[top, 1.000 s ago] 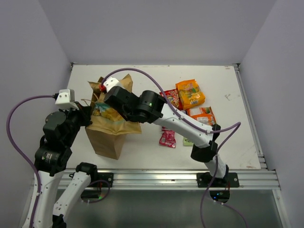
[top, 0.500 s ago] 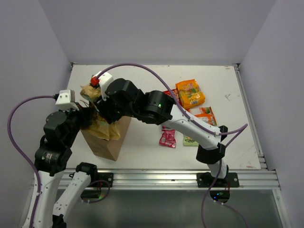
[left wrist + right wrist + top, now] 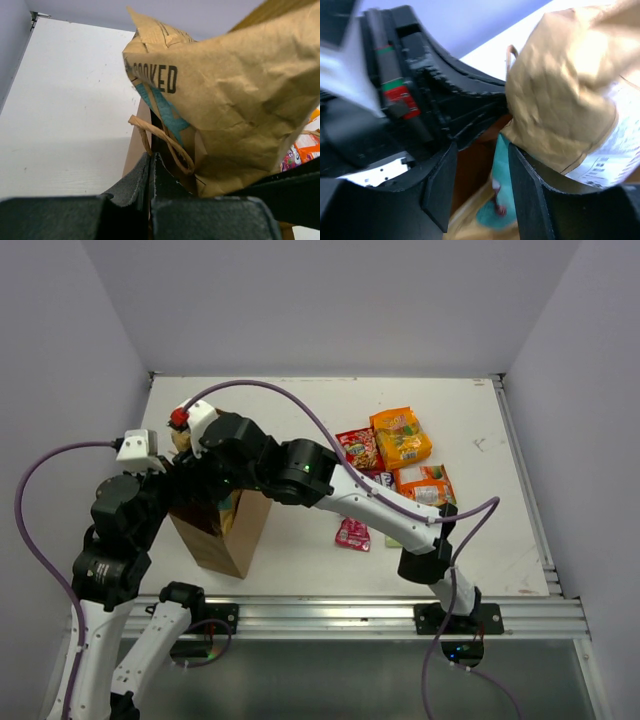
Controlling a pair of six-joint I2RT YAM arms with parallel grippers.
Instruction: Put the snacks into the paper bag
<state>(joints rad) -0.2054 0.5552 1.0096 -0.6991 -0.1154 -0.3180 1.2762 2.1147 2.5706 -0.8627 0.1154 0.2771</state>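
Snacks (image 3: 402,436), 6 small shiny packets in red, orange, pink, purple and green, lie on the white table (image 3: 300,400), well right of the tall brown kraft paper bag (image 3: 222,540), with the right arm (image 3: 350,495) reaching over its mouth.

Left wrist: left gripper (image 3: 150,162) clenched on the bag's rim beside a twisted paper handle (image 3: 162,137); a tan-blue chip bag (image 3: 225,95) has its lower end inside.

Right wrist: right gripper (image 3: 481,150) has its jaws apart, gripping nothing, and the chip bag rests against 1 finger (image 3: 530,190).

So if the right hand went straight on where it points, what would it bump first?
Most likely the tan chip bag: its teal part sits right ahead of the open right hand, in the mouth of the paper bag. Depth is unclear.
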